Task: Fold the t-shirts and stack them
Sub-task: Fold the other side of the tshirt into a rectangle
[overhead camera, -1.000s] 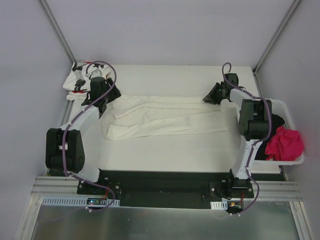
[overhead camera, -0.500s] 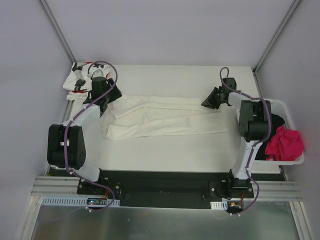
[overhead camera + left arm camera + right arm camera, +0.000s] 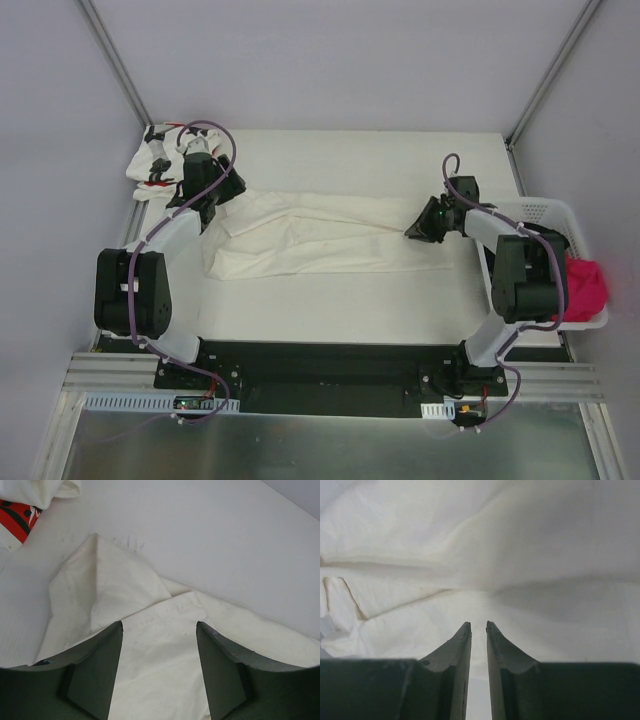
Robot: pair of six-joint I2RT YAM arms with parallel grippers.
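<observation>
We note the cream-white t-shirt [image 3: 330,235] spread lengthwise on the table [image 3: 330,310]. The left gripper [image 3: 159,626] is open over its left end and empty. The right gripper [image 3: 478,625] is at its right end, nearly closed; we cannot tell if it has cloth. The star-print t-shirt [image 3: 150,165] is folded at the far-left corner.

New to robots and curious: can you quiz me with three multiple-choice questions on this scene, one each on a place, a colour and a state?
1. Where does the star-print shirt lie? A. At the table's far left corner. B. At its near right corner. C. In its middle.
2. The cloth in the basket is: A. Blue. B. Pink-red. C. Green.
3. The left gripper is: A. Shut on the star-print shirt. B. Shut on the basket. C. Open above the cream shirt.
1 A: it is folded at that corner. 2 B: pink-red shows above the white rim. 3 C: its jaws stand apart over cream cloth.
</observation>
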